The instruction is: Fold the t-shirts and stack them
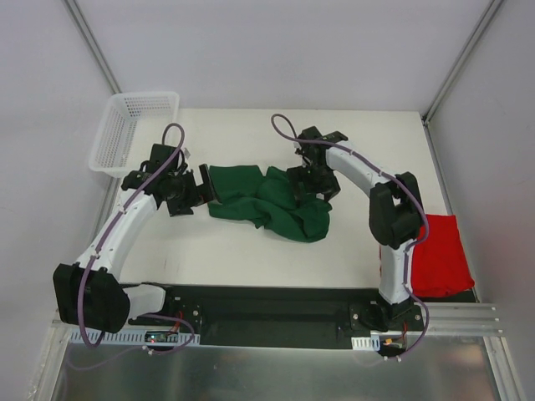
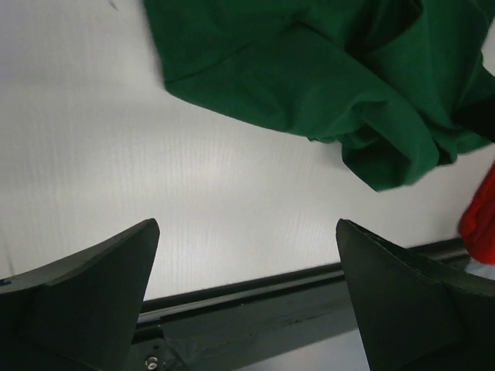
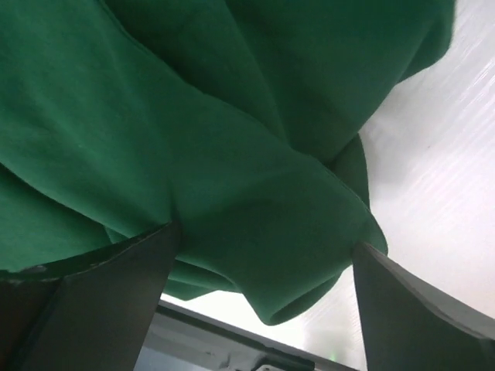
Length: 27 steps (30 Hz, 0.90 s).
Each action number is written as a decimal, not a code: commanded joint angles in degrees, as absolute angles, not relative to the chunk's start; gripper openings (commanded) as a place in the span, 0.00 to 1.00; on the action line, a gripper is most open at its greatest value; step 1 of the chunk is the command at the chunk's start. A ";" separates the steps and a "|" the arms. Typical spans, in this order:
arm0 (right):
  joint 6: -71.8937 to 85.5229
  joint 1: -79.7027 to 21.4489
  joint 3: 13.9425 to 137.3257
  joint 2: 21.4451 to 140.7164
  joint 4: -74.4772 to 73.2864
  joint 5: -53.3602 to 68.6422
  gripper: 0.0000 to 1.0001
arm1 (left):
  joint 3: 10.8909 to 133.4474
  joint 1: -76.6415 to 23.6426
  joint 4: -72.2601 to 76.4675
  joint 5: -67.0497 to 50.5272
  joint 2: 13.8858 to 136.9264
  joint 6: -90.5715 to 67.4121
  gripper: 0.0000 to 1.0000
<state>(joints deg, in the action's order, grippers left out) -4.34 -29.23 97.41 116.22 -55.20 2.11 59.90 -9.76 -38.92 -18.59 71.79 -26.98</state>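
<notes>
The left gripper (image 1: 206, 185) stands open above the white tabletop (image 1: 251, 251), the crumpled green t-shirt (image 1: 267, 202) lying just ahead of its fingertips, and the right gripper (image 1: 312, 185), its fingers also spread wide, sits low on the same shirt, whose folds bunch between them.

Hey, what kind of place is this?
Probably a robotics lab test cell: left arm and right arm bolted to a white table, bare enclosure walls, plus a green t-shirt, red t-shirt and white basket.
</notes>
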 commanded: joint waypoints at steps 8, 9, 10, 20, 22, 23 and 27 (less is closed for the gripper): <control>-2.72 -30.06 95.80 103.01 -57.30 10.37 0.96 | 84.42 -2.39 -48.16 8.00 85.20 -18.56 0.99; -2.72 -30.06 94.93 102.40 -57.91 10.55 0.96 | 87.07 -1.94 -48.16 8.17 88.12 -14.63 0.99; -2.72 -29.97 94.40 100.91 -58.01 10.63 0.96 | 90.06 -1.50 -48.34 8.61 91.11 -12.41 0.99; -1.76 -30.06 86.40 90.89 -59.94 12.39 0.96 | 124.44 1.93 -56.60 12.84 123.74 -6.15 0.99; -1.41 -29.97 85.87 89.92 -60.12 13.18 0.96 | 126.55 3.95 -56.78 12.83 126.98 -6.68 0.99; -1.41 -29.97 85.52 89.56 -60.47 13.53 0.96 | 127.08 4.48 -56.69 12.57 127.78 -6.85 0.99; -1.49 -29.97 85.60 89.38 -60.82 14.59 0.96 | 128.85 7.46 -56.60 10.81 131.48 -7.03 0.99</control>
<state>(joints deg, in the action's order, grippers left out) -2.11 -29.87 85.41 91.85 -59.20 12.58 124.92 4.25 -54.13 10.98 129.88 -7.88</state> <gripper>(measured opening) 0.961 0.993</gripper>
